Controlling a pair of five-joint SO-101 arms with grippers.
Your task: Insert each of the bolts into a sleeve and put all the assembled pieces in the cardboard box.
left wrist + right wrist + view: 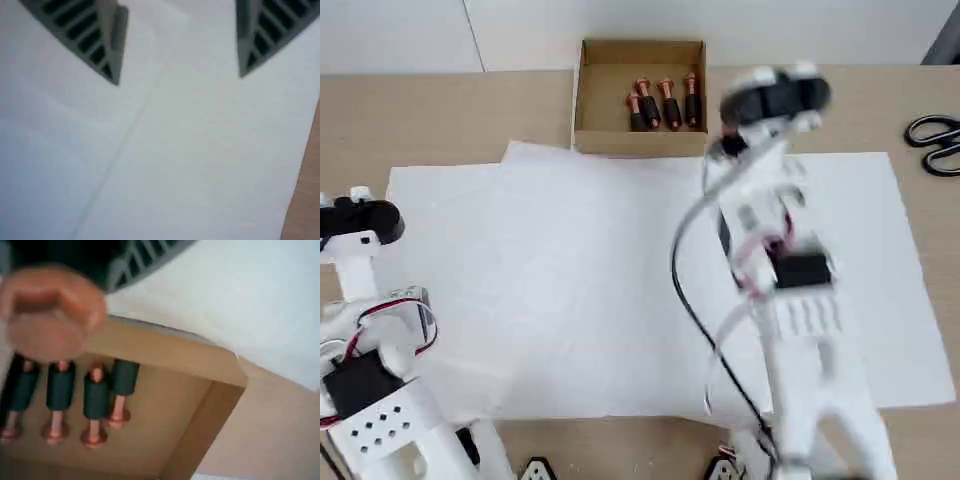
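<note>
The cardboard box [588,100] stands at the table's far middle and holds several assembled pieces [665,103], copper bolts in dark sleeves, lying side by side [75,395]. My right gripper [770,105] hovers at the box's near right corner. A copper bolt end [50,315] shows close to the camera, under a dark ribbed finger [145,257] and above the box; whether it carries a sleeve is hidden. My left gripper [177,80] hangs open over the white paper [190,165] at the table's left [360,222], with nothing between its fingers.
White paper [590,280] covers most of the wooden table [440,110]. Black scissors [935,140] lie at the far right edge. A black cable [685,290] runs down along the right arm.
</note>
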